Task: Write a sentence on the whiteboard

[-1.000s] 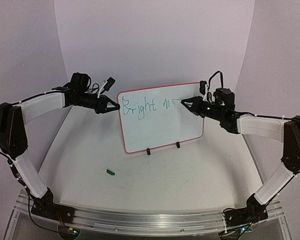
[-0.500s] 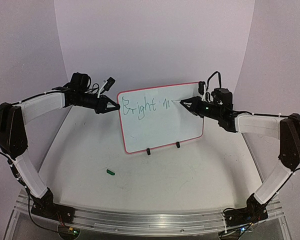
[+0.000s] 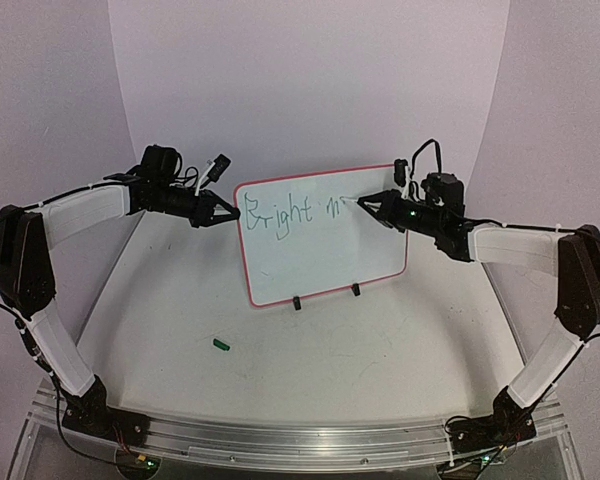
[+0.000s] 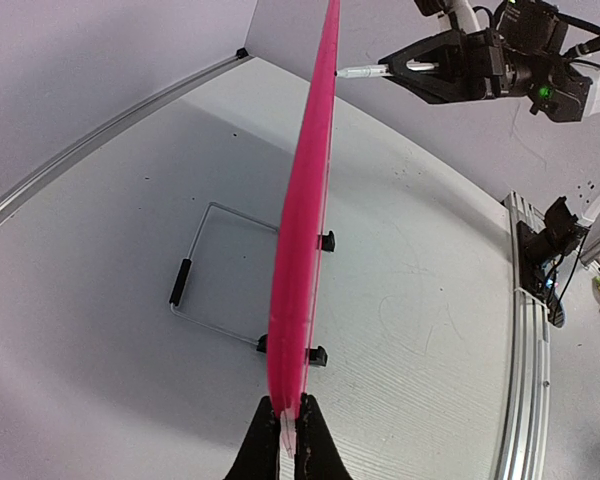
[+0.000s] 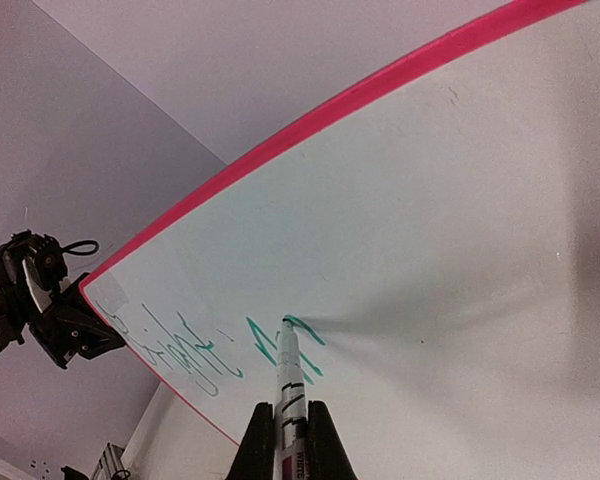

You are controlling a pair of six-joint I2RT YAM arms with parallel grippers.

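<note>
- The left gripper (image 3: 230,216) is pinched narrow onto the left rim of the whiteboard (image 3: 325,255), near its upper corner.
- A small green object (image 3: 220,343) lies on the tabletop (image 3: 400,340), in front of the board's left side.
- The whiteboard stands upright mid-tabletop on two black feet (image 3: 296,304), with green writing (image 3: 278,213) along its top.
- The right gripper (image 3: 368,205) clamps a marker (image 3: 350,202), its tip touching the board at the last letter.

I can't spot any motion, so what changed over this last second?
The right claw, gripping the marker, crept slightly left along the whiteboard, and the green scribble after "Bright" seems a touch longer. The left claw still pinches the board's left edge; the board stayed put.
</note>
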